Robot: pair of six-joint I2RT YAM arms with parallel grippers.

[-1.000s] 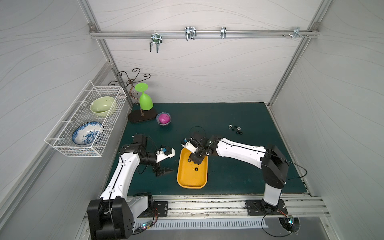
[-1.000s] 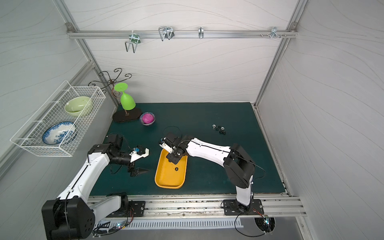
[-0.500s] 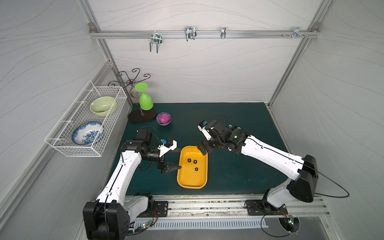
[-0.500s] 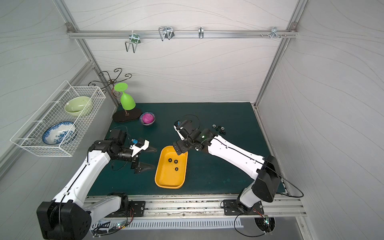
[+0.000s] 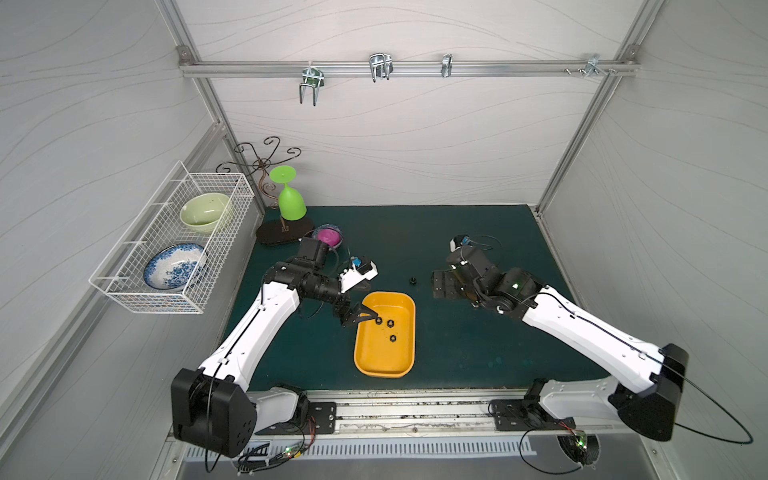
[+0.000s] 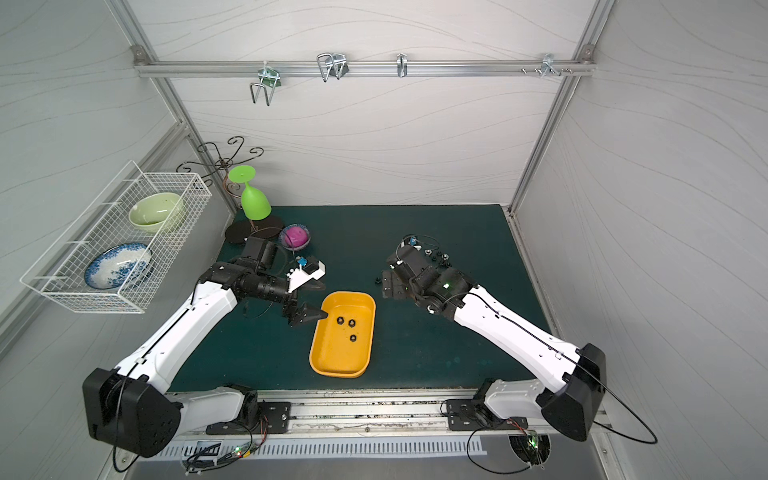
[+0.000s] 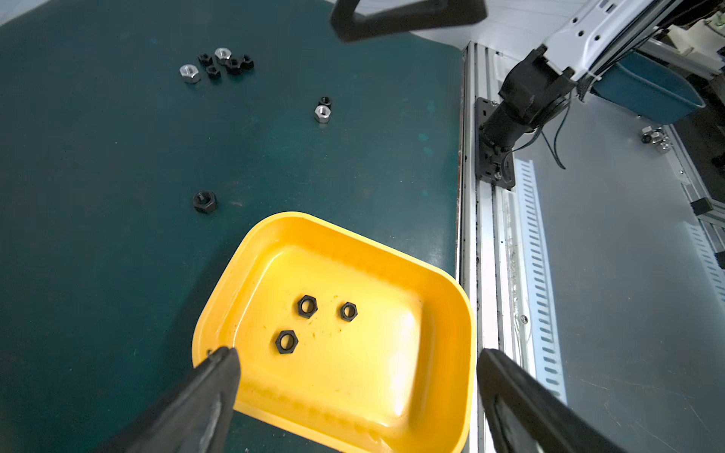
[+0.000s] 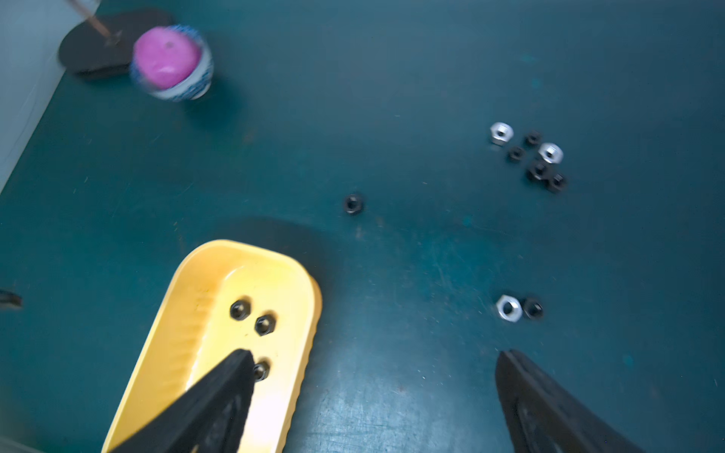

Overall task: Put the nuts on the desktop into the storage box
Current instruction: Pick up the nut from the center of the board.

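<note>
Left wrist view: storage box [image 7: 353, 376] sits on desktop [image 7: 98, 157] near its front edge, w/ three black nuts [image 7: 307, 306] lying flat inside, close together, none touching. Jaws of left gripper [image 7: 355, 355] stand wide apart, nothing btwn them, hanging over one end of the box. In a top view one fingertip [image 6: 313, 316] reaches over the box's left rim near its far end; can't tell if it touches. Out on the desktop: lone black nut [image 7: 204, 202] just beyond the box's far end; silver + black pair [image 7: 322, 113] side by side, further right; cluster of six [image 7: 219, 62], two silver and four black, nearer the back. Right wrist view, a bit blurred: right gripper [image 8: 374, 353] jaws also wide apart, empty, over the desktop to the right of the box. Bowl w/ pink ball [image 8: 170, 62] stands well apart at back left, just beside black stand base [image 8: 98, 43].
</note>
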